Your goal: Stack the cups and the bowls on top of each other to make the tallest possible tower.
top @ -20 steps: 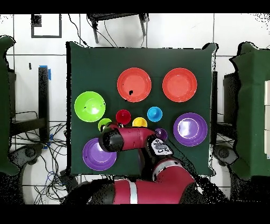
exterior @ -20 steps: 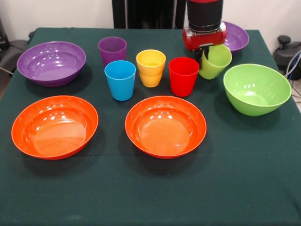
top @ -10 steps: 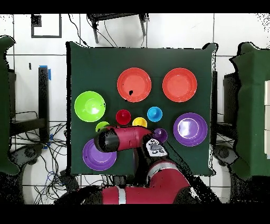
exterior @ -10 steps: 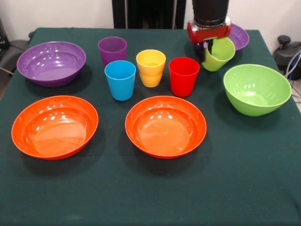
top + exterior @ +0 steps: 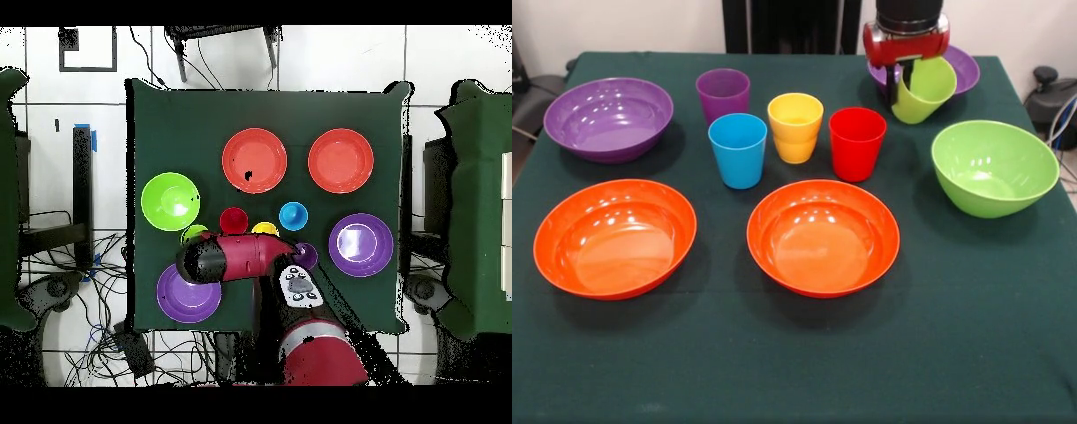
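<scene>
Item in hand: light green cup (image 5: 922,90), tilted, clamped by its rim in the gripper (image 5: 901,86) and held clear of the table at upper right of the front view, in front of the far purple bowl (image 5: 962,67). On the cloth: purple cup (image 5: 723,94), blue cup (image 5: 738,149), yellow cup (image 5: 795,127) and red cup (image 5: 856,142) clustered at centre; two orange bowls (image 5: 823,236) below; light green bowl (image 5: 994,167) at right; second purple bowl (image 5: 609,117) at upper left. Step judged: carrying the first piece, no tower begun; next move calls for choosing a base and lowering the cup level onto it.

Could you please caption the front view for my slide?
Tool lifts the tilted light green cup above the table.
</scene>
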Robot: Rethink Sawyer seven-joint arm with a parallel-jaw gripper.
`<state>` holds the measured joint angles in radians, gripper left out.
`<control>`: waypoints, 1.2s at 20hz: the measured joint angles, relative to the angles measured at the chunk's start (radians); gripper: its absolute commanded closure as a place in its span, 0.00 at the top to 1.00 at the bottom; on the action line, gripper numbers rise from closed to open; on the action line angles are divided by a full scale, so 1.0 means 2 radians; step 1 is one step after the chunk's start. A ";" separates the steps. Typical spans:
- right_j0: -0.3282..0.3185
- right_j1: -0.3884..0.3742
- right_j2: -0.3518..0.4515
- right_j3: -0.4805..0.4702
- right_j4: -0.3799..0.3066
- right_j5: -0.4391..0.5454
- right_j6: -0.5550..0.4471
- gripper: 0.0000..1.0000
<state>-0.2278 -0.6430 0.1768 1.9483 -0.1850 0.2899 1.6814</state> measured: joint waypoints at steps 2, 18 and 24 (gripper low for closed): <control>-0.001 -0.011 0.001 0.000 0.005 0.004 0.000 0.00; -0.018 -0.065 0.018 -0.030 0.057 0.010 0.000 0.00; -0.018 -0.057 0.018 -0.074 0.056 0.010 0.000 0.00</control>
<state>-0.2629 -0.7561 0.2132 1.8001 -0.0722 0.3105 1.6814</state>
